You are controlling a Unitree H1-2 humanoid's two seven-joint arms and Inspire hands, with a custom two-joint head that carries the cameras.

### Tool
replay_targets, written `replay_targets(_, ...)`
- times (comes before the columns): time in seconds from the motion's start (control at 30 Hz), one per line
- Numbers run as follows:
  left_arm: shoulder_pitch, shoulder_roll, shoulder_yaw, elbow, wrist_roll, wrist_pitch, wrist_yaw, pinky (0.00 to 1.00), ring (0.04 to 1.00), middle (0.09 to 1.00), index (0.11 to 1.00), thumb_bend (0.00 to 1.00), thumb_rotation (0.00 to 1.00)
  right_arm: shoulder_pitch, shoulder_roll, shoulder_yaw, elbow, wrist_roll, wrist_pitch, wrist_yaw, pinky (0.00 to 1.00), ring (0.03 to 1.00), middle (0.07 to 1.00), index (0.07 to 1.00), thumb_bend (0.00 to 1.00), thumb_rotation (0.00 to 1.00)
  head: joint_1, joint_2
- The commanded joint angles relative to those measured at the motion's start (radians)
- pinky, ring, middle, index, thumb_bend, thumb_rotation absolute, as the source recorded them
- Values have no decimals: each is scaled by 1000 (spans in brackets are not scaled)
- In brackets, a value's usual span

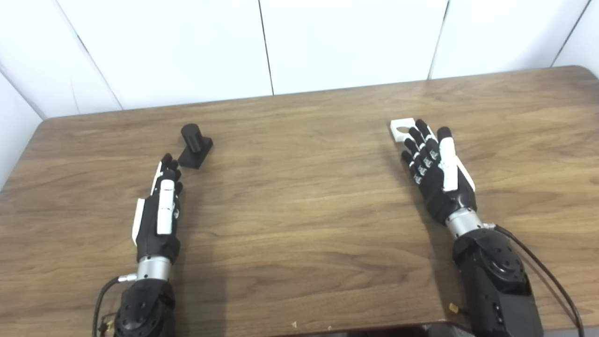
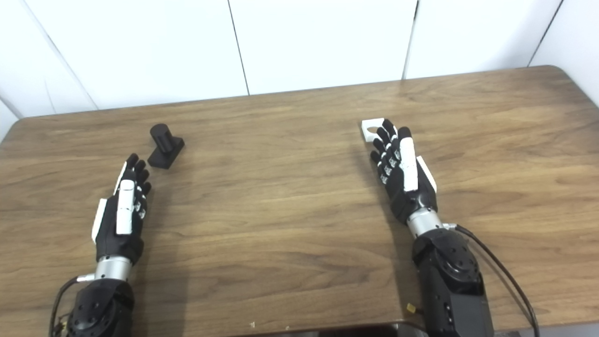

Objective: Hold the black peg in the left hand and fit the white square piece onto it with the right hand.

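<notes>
The black peg (image 1: 194, 143), a short cylinder on a square base, stands upright on the wooden table (image 1: 299, 196) at the left. My left hand (image 1: 159, 206) lies just short of it, fingers stretched out and apart, holding nothing. On the right lies the white square piece (image 1: 403, 128) with a round hole, flat on the table. My right hand (image 1: 437, 168) reaches over its near edge with fingers spread, covering part of the piece; whether they touch it I cannot tell. In the right eye view the peg (image 2: 164, 145) and the piece (image 2: 373, 128) appear the same way.
White wall panels (image 1: 299, 42) rise behind the table's far edge. The front edge of the table (image 1: 299, 325) runs just past both forearms.
</notes>
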State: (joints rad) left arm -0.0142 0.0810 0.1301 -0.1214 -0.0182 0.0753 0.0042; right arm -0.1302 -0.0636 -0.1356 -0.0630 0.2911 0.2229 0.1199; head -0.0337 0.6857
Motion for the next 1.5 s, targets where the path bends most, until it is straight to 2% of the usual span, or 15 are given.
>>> replay_targets(0.0,-49,30,-16,-44,138,-12,61,1000,1000,1000,986,584,752,-39,2,4,-10,-1,-36,0,1000,1000,1000,1000,528,1000,-1,1)
replay_targets(0.07,-54,45,-31,-49,252,-19,103,1000,1000,1000,958,594,727,-39,2,6,-10,-5,-37,-2,1000,1000,1000,1000,529,1000,-1,1)
replay_targets(0.17,-66,50,-37,-61,335,-2,134,1000,1000,1000,925,636,626,-39,3,6,-10,-3,-38,-2,1000,1000,1000,1000,527,1000,0,1)
replay_targets(0.23,-80,57,-42,-53,395,-4,160,1000,1000,1000,910,701,548,-38,6,4,-11,1,-37,-3,1000,1000,1000,999,521,1000,-1,-1)
replay_targets(0.33,-101,68,-47,-42,459,12,179,994,1000,1000,906,755,481,-37,5,3,-11,6,-39,0,1000,1000,1000,1000,518,1000,-1,-1)
replay_targets(0.47,-128,92,-71,-34,594,79,191,996,1000,1000,913,808,487,-36,2,1,-9,16,-43,9,1000,1000,1000,1000,515,1000,-1,-1)
replay_targets(0.53,-145,120,-103,-18,708,116,204,999,1000,1000,912,813,521,-36,3,3,-10,14,-41,6,1000,1000,1000,1000,519,1000,1,-2)
replay_targets(0.7,-181,158,-152,24,842,178,200,1000,1000,1000,880,817,550,-35,1,11,-15,-7,-32,-5,1000,1000,1000,995,534,1000,-2,-5)
replay_targets(0.9,-237,174,-187,90,911,267,173,1000,1000,1000,852,827,577,-29,-3,15,-17,-15,-33,-3,957,1000,1000,990,548,1000,-6,-6)
replay_targets(1.13,-289,182,-219,163,938,340,146,1000,1000,1000,836,802,596,-25,-7,14,-25,-17,-30,-3,984,1000,1000,993,549,1000,-9,-6)
replay_targets(1.47,-380,219,-244,340,908,345,158,1000,1000,1000,810,799,605,-22,-10,10,-25,-21,-33,-6,980,1000,1000,990,547,1000,-14,-6)
